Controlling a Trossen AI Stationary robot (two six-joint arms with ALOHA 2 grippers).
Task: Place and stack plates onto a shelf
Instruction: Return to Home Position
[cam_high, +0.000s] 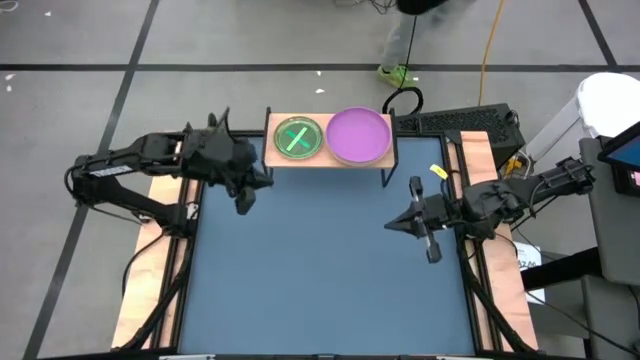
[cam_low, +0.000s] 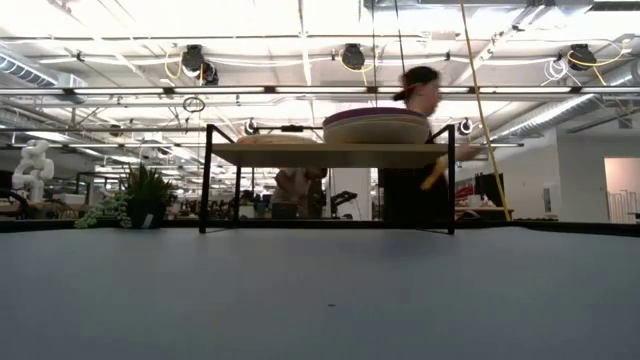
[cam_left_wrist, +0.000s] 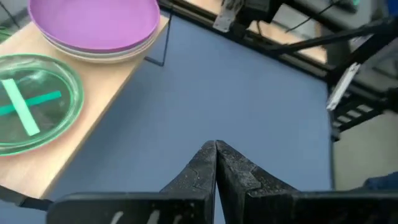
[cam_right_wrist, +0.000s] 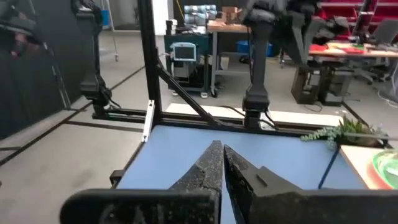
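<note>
The shelf (cam_high: 330, 160) stands on thin black legs at the table's far edge. On it sit two stacks: a translucent green plate with a green bar (cam_high: 298, 137) tops the left stack, and a purple plate (cam_high: 358, 134) tops the right one. The left wrist view shows the green plate (cam_left_wrist: 31, 109) and the purple plate (cam_left_wrist: 93, 22) over paler plates. My left gripper (cam_high: 243, 200) hovers near the shelf's left end, shut and empty (cam_left_wrist: 216, 149). My right gripper (cam_high: 392, 224) hangs over the table's right part, shut and empty (cam_right_wrist: 219, 149).
Blue table surface (cam_high: 330, 270) lies bare between the arms and toward the near edge. Wooden side rails (cam_high: 150, 290) run along both sides. A person (cam_low: 415, 140) stands behind the shelf beyond the far edge. A yellow-tipped clip (cam_high: 438, 171) lies by the right rail.
</note>
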